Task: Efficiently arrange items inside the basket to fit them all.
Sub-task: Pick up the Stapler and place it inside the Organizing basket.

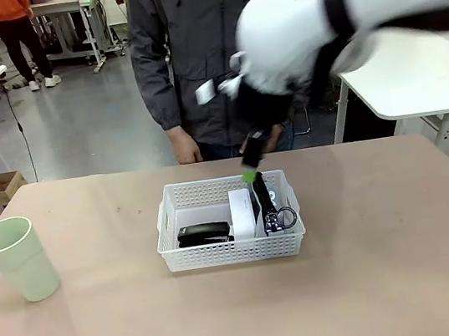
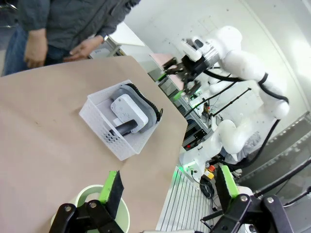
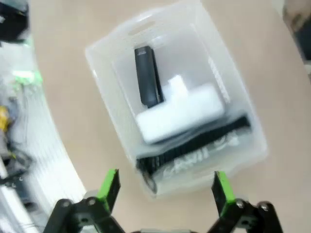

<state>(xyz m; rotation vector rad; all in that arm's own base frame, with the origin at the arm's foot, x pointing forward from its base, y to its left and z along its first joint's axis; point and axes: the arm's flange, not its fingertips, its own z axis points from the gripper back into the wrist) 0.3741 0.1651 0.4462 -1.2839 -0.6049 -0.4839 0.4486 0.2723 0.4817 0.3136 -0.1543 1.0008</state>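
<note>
While the right gripper (image 3: 166, 180) hangs over the basket (image 1: 233, 253) with its fingers spread wide and nothing in them, the grey zip pouch, the white box (image 1: 242, 213) and the black stapler (image 1: 203, 234) lie inside it. The green cup (image 1: 18, 258) stands on the table (image 1: 391, 261), well apart from the basket. The left gripper (image 2: 167, 180) is off to the side of the cup, wide apart too and empty.
</note>
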